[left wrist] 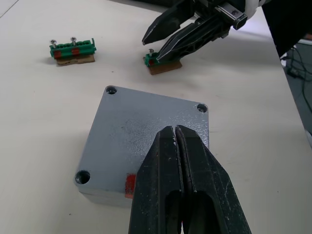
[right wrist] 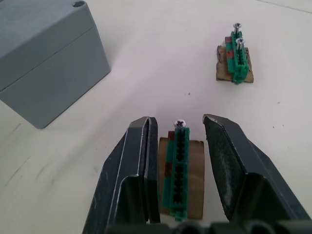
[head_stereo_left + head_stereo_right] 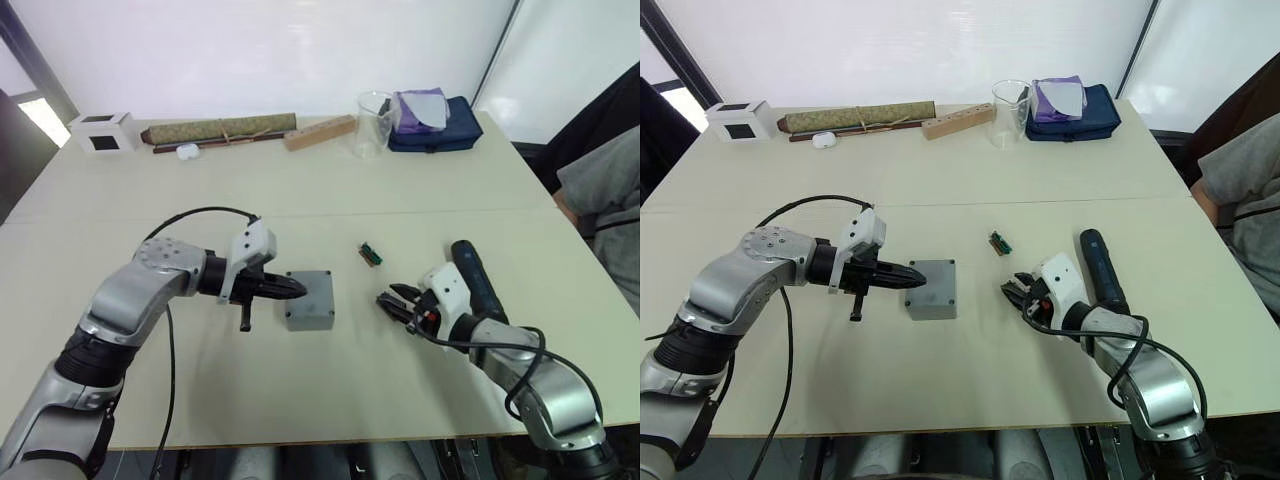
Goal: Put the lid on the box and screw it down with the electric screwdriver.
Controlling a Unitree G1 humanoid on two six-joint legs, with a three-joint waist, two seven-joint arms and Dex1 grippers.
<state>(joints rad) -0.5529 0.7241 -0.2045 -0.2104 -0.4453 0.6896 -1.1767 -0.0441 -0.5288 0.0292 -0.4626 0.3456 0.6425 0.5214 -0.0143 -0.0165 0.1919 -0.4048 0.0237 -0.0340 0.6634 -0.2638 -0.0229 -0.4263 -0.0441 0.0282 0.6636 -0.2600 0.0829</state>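
The grey box [image 3: 309, 316] stands at the table's middle with the lid [image 1: 146, 131] lying flat on top of it, screw holes showing at the corners. My left gripper [image 3: 299, 290] is shut with nothing between its fingers, and its tips are over the lid's left side. To the right, my right gripper [image 2: 178, 123] is open, with its fingers either side of a small green terminal block [image 2: 178, 168] that carries a screw and sits on a brown card. The dark electric screwdriver [image 3: 478, 281] lies on the table alongside my right wrist, held by neither gripper.
A second green terminal block [image 3: 371, 254] lies between the box and the screwdriver. Along the far edge are a white cube [image 3: 103, 131], a rolled olive mat [image 3: 220, 131], a wooden block [image 3: 320, 132], a glass beaker [image 3: 373, 122] and a blue pouch [image 3: 432, 128]. A person [image 3: 605, 185] sits at the right.
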